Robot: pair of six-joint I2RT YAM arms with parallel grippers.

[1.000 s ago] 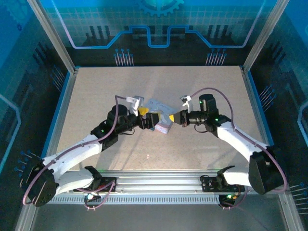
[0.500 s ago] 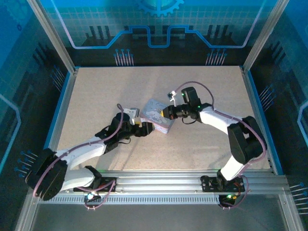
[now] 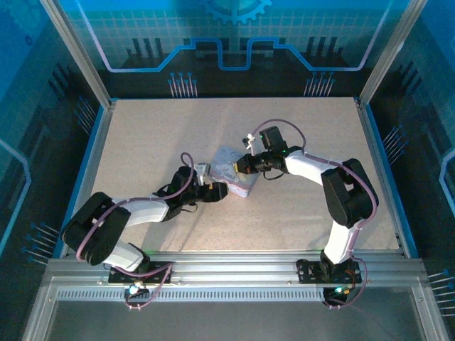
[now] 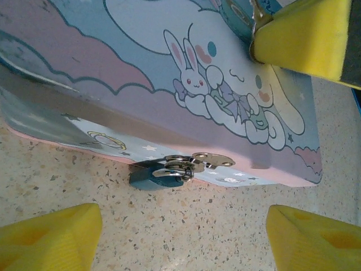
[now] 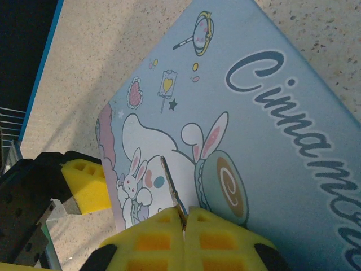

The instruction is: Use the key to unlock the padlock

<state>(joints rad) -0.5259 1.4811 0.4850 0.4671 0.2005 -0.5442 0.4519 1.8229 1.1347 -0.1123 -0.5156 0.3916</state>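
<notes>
The left end effector [image 4: 180, 243] is low over the counter [image 4: 237, 223], its yellow pads spread wide with nothing between them. Just beyond it the padlock [image 4: 153, 174] hangs from the hasp [image 4: 211, 161] on the tin's [image 4: 141, 68] near wall, touching the counter. Farther on, above the tin's lid, the right end effector [image 5: 184, 219] is pressed together, pinching the key [image 5: 171, 189] (a thin dark sliver), which points out over the lid.

On the pale blue lid of the tin [image 5: 276, 175] we read one word in dark blue script, "Cinnamo", running toward four o'clock and cut off by the picture's edge. We can read nothing else.
</notes>
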